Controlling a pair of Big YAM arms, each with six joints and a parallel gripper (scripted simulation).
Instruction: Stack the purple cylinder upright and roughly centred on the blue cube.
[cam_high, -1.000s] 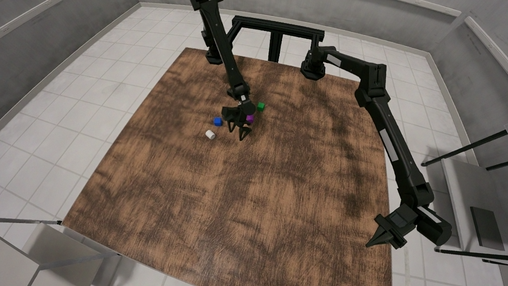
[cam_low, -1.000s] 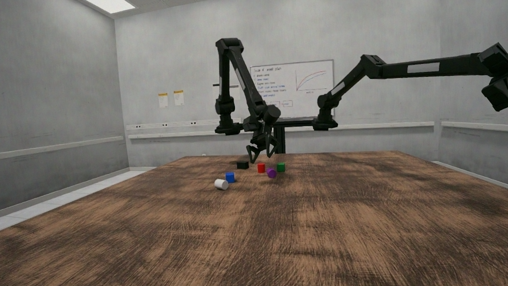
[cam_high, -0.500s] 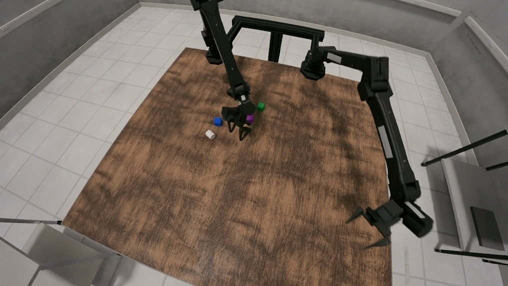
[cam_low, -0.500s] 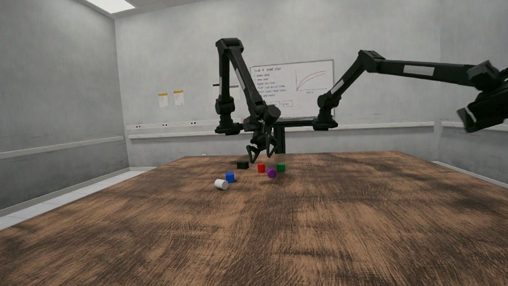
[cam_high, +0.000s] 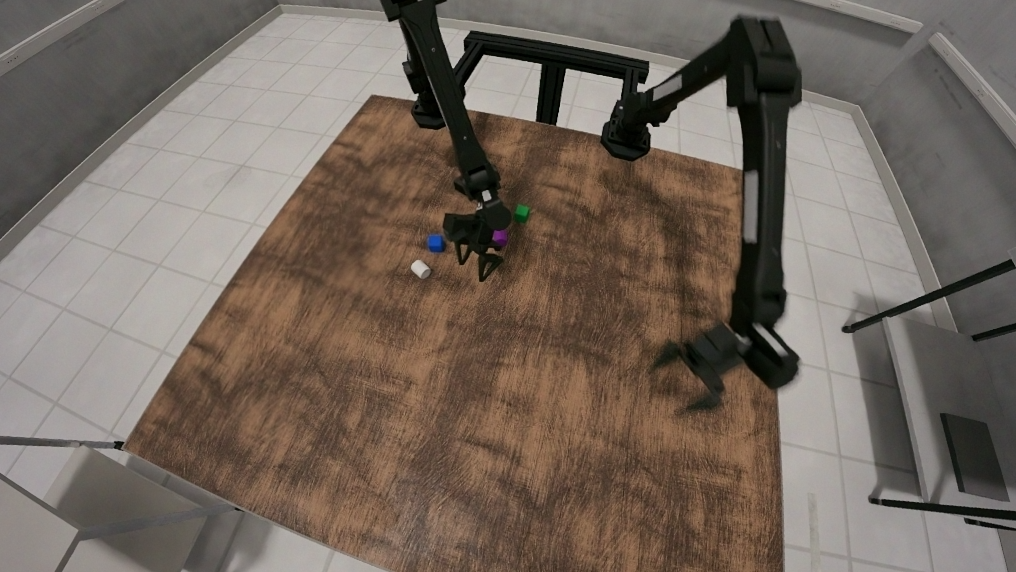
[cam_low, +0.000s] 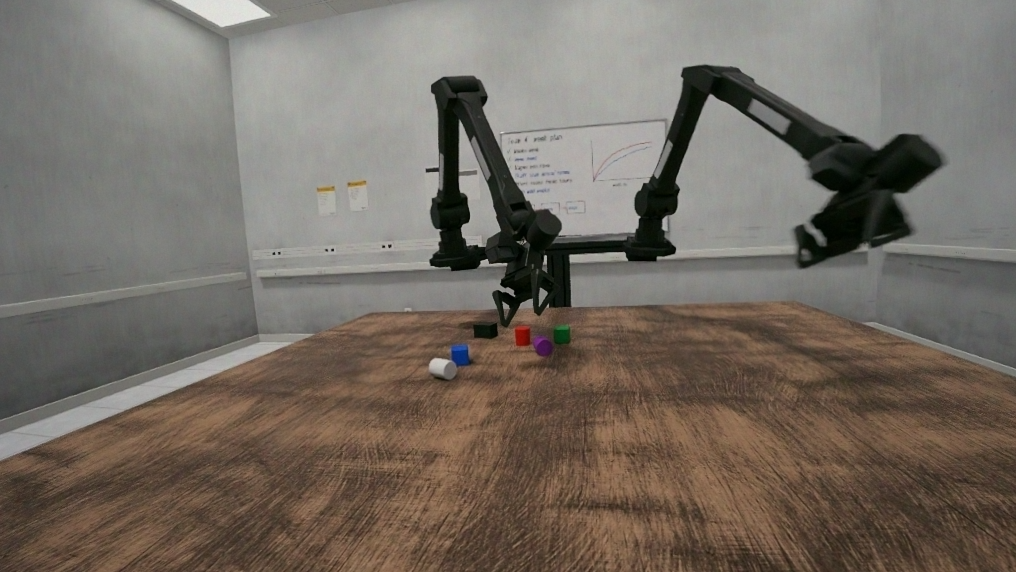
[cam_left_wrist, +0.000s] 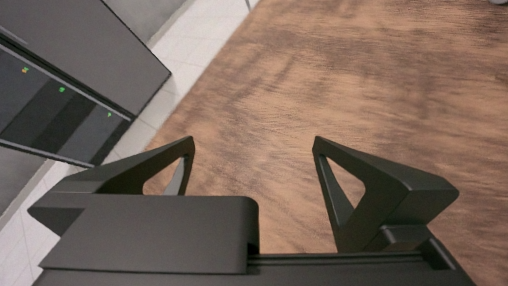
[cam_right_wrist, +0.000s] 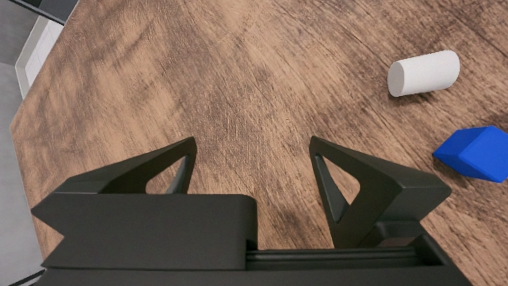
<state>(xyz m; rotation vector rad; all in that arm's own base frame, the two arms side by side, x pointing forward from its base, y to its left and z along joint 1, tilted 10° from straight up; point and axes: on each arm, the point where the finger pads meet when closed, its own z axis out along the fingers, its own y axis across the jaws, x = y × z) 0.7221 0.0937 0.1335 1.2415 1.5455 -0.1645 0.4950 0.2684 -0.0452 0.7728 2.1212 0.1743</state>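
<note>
The purple cylinder (cam_high: 500, 236) lies on its side on the wooden table, also seen in the exterior view (cam_low: 543, 346). The blue cube (cam_high: 435, 243) sits a short way from it, and shows in the exterior view (cam_low: 460, 354) and at the right edge of the right wrist view (cam_right_wrist: 475, 152). My right gripper (cam_high: 474, 266) (cam_low: 522, 309) hangs open and empty just above the table between the two, over bare wood (cam_right_wrist: 252, 142). My left gripper (cam_high: 693, 380) is open and empty, blurred, far off near the table's side edge (cam_left_wrist: 253, 142).
A white cylinder (cam_high: 420, 268) (cam_right_wrist: 424, 73) lies on its side close to the blue cube. A green cube (cam_high: 522, 213), a red cylinder (cam_low: 522, 336) and a black cube (cam_low: 485, 329) stand behind the purple cylinder. A dark cabinet (cam_left_wrist: 65, 85) stands beyond the table edge by my left gripper.
</note>
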